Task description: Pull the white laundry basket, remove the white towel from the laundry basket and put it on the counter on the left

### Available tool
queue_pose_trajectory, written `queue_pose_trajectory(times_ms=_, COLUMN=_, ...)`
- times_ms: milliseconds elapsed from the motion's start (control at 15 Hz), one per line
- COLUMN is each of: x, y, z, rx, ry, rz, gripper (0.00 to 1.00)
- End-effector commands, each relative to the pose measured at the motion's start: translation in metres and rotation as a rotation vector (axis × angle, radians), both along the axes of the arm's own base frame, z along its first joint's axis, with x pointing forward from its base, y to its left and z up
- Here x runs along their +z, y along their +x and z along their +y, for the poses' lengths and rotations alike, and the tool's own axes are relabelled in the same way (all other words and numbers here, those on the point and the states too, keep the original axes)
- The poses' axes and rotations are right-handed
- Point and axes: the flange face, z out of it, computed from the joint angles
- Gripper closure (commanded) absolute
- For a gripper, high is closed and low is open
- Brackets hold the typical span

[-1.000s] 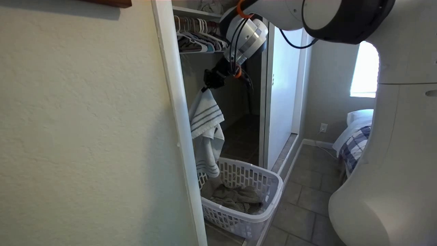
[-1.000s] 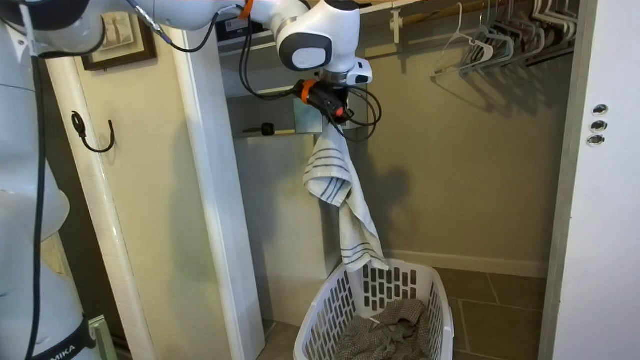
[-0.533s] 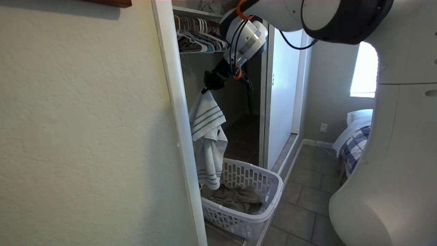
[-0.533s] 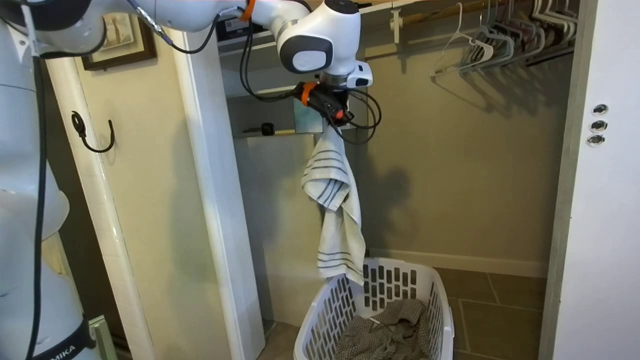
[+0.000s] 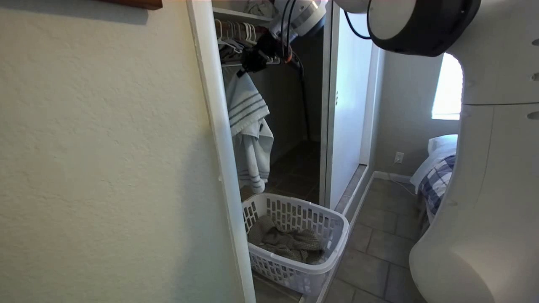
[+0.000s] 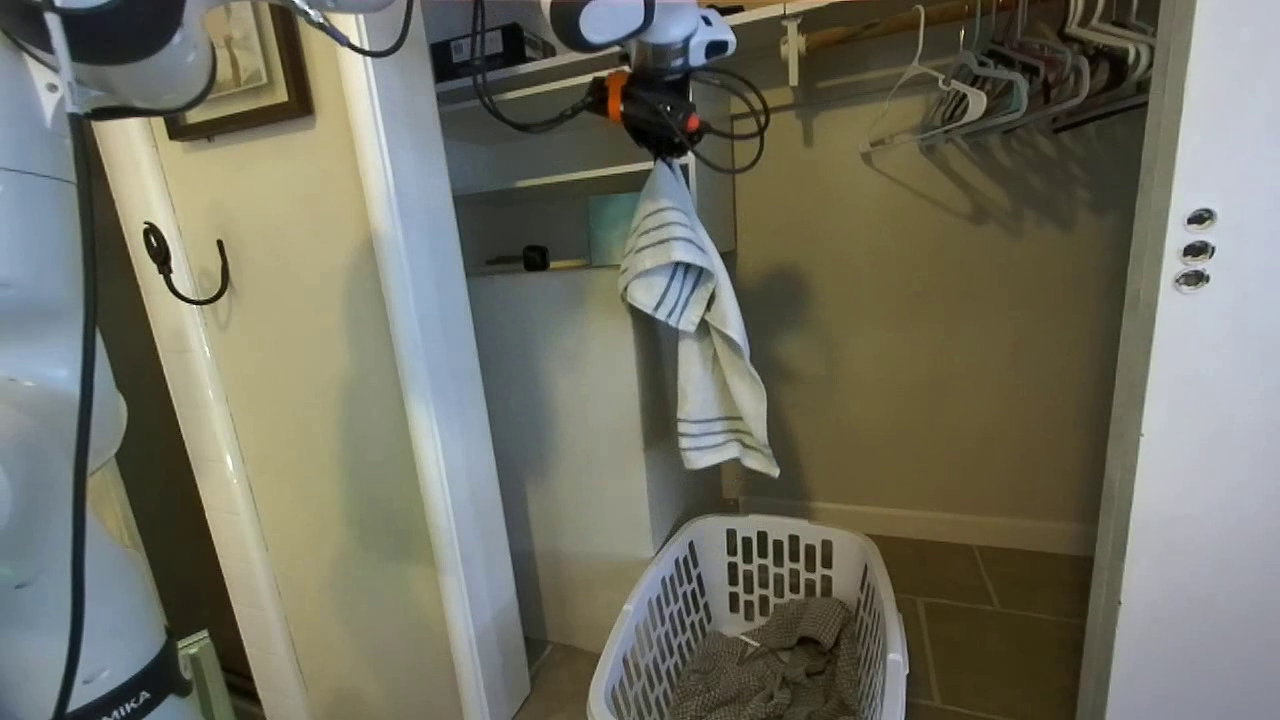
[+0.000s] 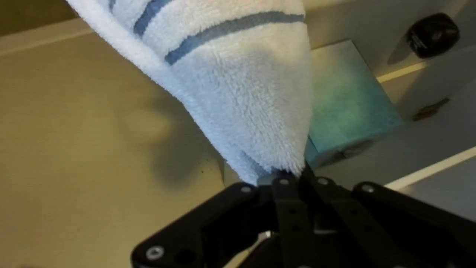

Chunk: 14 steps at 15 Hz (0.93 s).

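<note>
Hanging from the gripper (image 5: 241, 74) in an exterior view, the white towel (image 5: 248, 109) is out of the laundry basket (image 5: 313, 269), which stands at the opening of the closet (image 5: 290, 126); I judge the pulling and the removing both done. In an exterior view the towel's lower end hangs apart from the basket, higher than its back rim, and a brown checked cloth (image 6: 720, 680) shows inside; a built-in shelf (image 6: 500, 273) lies near the towel, but whether that is the counter meant I cannot tell. In the wrist view the fingers (image 7: 284, 201) are clamped on the towel's bunched end, a teal box (image 7: 346, 100) beyond it. Carrying, lowering and letting go seem left.
</note>
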Motion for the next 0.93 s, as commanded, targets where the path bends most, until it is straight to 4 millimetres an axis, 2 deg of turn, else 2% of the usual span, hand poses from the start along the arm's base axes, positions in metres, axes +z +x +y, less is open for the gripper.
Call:
queue_pose_trajectory(times_ms=0, x=0.065, y=0.011, z=0.022, rx=0.124, ry=-0.055, rz=-0.150, gripper=0.99)
queue_pose_trajectory(times_ms=133, x=0.086, y=0.017, z=0.042, rx=0.185, ry=-0.091, rz=-0.231, gripper=0.99)
queue_pose_trajectory(times_ms=333, x=0.091, y=0.038, z=0.063, rx=0.268, ry=-0.152, rz=-0.349, gripper=0.99)
queue_pose_trajectory(times_ms=600, x=0.069, y=0.072, z=0.078, rx=0.372, ry=-0.267, rz=-0.471, gripper=0.99)
queue_pose_trajectory(times_ms=867, x=0.049, y=0.101, z=0.069, rx=0.337, ry=-0.407, rz=-0.600, gripper=0.99)
